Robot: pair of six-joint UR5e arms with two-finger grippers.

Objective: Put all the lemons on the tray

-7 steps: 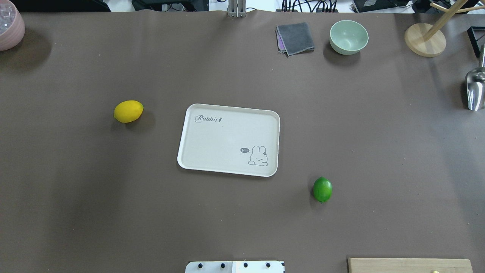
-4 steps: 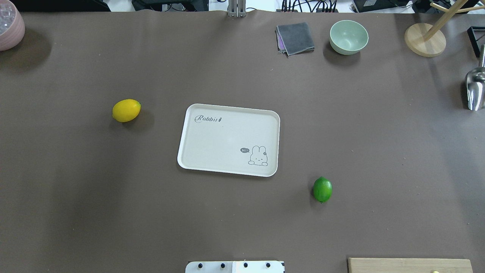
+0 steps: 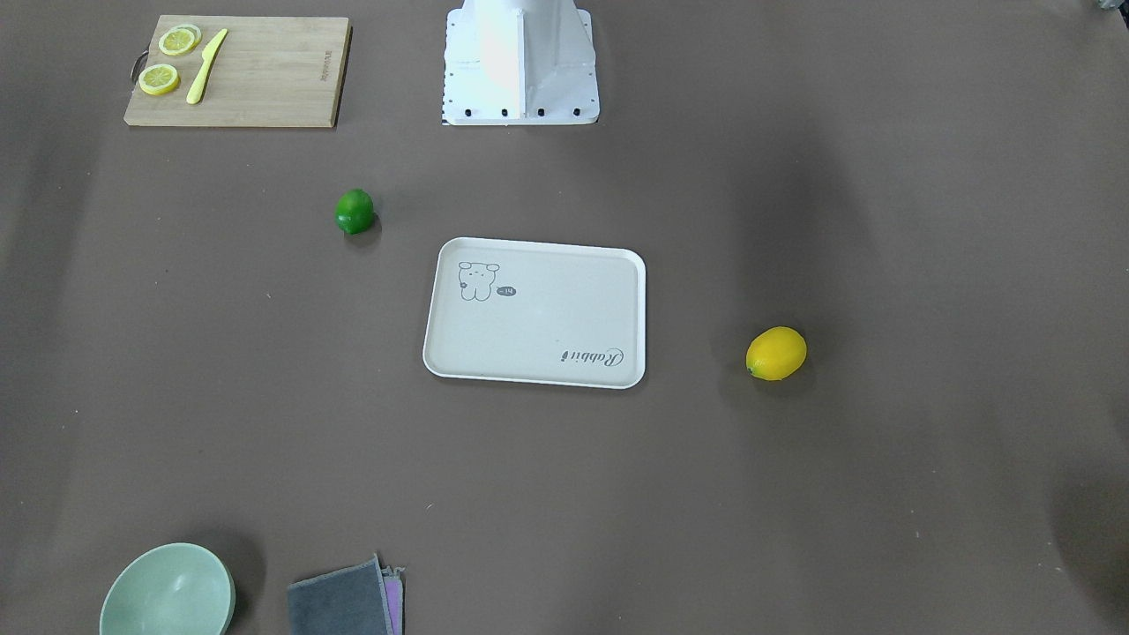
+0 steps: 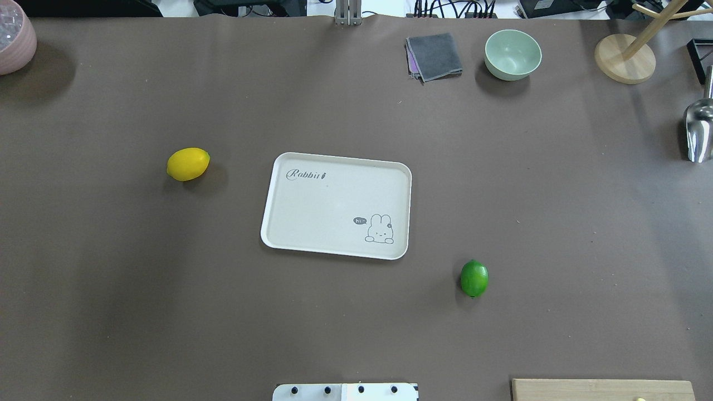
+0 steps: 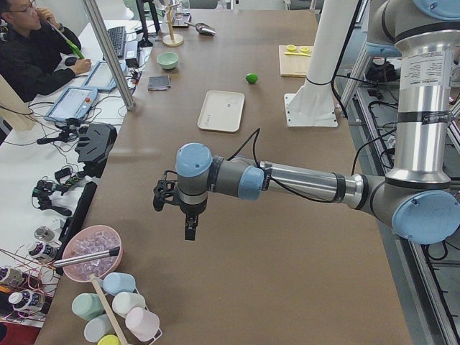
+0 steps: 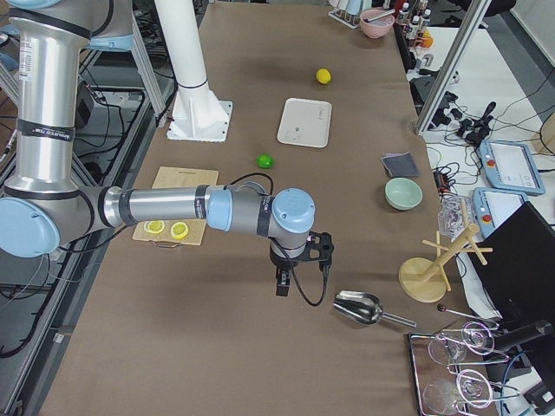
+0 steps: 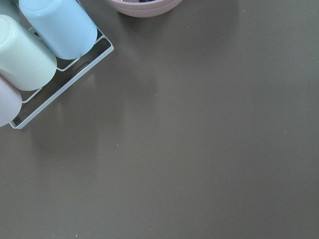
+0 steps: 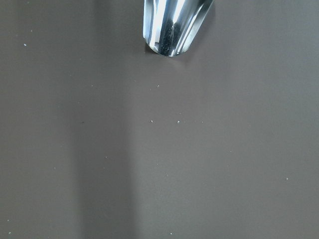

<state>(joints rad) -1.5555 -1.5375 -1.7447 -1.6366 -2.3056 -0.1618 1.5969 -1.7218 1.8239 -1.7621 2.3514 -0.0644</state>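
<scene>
The yellow lemon point(image 4: 188, 164) lies on the brown table left of the tray point(image 4: 312, 200); it also shows in the front view point(image 3: 776, 353). The green lemon point(image 4: 474, 278) lies near the tray's front right corner, also in the front view point(image 3: 355, 211). The cream tray holds nothing. My left gripper point(image 5: 188, 228) hovers over the table's left end, far from both lemons. My right gripper point(image 6: 282, 284) hovers over the right end near a metal scoop. Both show only in side views, so I cannot tell whether they are open or shut.
A cutting board point(image 3: 256, 79) with lemon slices and a knife lies by my base. A green bowl point(image 4: 512, 54), grey cloth point(image 4: 434, 55), wooden stand point(image 4: 624, 58) and metal scoop point(image 4: 699, 131) stand back right. A pink bowl point(image 4: 14, 39) and a cup rack point(image 7: 45, 50) stand at the left.
The yellow lemon rocks slightly in place, a little left and back again. Nothing else has moved.
</scene>
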